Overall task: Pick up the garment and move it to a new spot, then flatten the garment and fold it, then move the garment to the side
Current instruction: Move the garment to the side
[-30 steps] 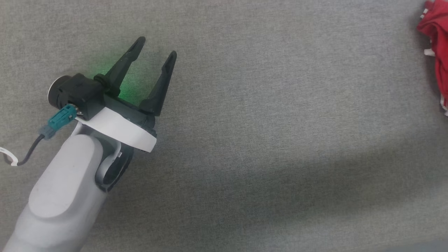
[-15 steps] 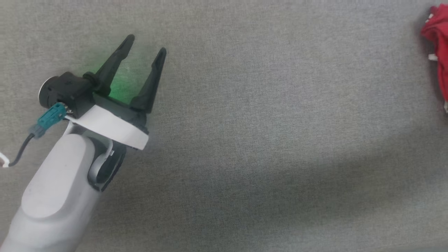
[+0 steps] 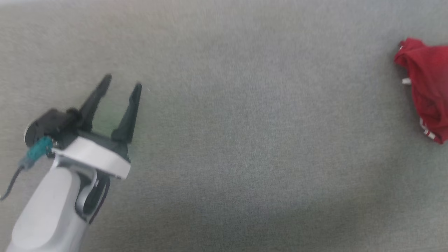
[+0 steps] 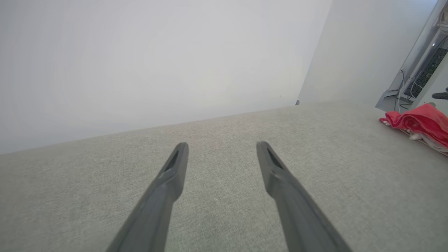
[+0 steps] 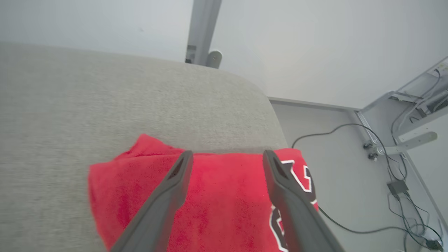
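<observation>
At the three-o'clock edge of the surface (image 3: 245, 140), the shirt (image 3: 425, 87) lies bunched beneath your right pincer (image 5: 227, 154), prongs apart and empty; your left pincer (image 3: 123, 81), also apart, sits far off at nine.

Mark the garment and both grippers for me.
garment (image 5: 224, 206), right wrist view, red fabric beside the lettering
left gripper (image 3: 123, 81), head view, midway between fingertips
right gripper (image 5: 228, 153), right wrist view, midway between fingertips
</observation>
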{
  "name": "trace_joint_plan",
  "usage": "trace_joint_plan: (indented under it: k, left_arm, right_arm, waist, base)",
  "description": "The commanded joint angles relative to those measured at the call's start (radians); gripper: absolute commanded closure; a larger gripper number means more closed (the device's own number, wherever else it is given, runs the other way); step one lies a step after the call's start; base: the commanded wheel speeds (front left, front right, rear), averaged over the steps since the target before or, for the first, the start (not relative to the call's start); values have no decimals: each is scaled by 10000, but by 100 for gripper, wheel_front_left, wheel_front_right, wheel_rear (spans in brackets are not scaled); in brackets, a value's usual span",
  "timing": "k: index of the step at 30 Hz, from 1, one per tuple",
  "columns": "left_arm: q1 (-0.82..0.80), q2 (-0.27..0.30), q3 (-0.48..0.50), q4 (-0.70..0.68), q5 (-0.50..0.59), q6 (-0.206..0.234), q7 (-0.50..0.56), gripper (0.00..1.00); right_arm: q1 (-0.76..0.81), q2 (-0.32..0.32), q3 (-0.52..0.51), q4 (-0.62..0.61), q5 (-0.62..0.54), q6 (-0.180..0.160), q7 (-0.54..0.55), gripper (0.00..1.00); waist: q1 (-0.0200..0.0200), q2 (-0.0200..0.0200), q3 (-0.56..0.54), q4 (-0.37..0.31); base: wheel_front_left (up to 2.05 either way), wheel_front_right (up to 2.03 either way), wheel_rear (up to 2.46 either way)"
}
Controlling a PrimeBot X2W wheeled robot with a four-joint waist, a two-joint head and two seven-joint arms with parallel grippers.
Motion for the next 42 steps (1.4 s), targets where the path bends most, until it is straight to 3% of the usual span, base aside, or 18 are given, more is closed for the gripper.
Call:
trace_joint_plan:
  k: [1,12,23,31,42]
  left_arm:
    - [261,23,81,-49,-33,-15,-37,0]
    - [2459,126,1447,-26,294,-15,-37,0]
    - [4677,-307,3192,-510,794,-15,-37,0]
    - [5433,-550,3882,-868,821,-15,-37,0]
    - [5956,-806,4330,-1172,818,-15,-37,0]
  right_arm:
    - [261,132,56,-41,80,-9,-231,0]
    - [1928,1336,872,-411,566,-9,-1647,0]
    - [3874,1786,1518,-1362,1198,-9,-2716,0]
    - [5081,1950,1125,-2478,1128,-9,-3026,0]
    - [7230,2850,3,-4459,520,-6,-3089,0]
  waist:
    - [0,0,-579,166]
    - [0,0,-2364,431]
    - [0,0,-3583,627]
    - [0,0,-3735,703]
    - [0,0,-3853,721]
  base:
    - [0,0,0]
    - [0,0,0]
    - [0,0,0]
    - [0,0,0]
    - [0,0,0]
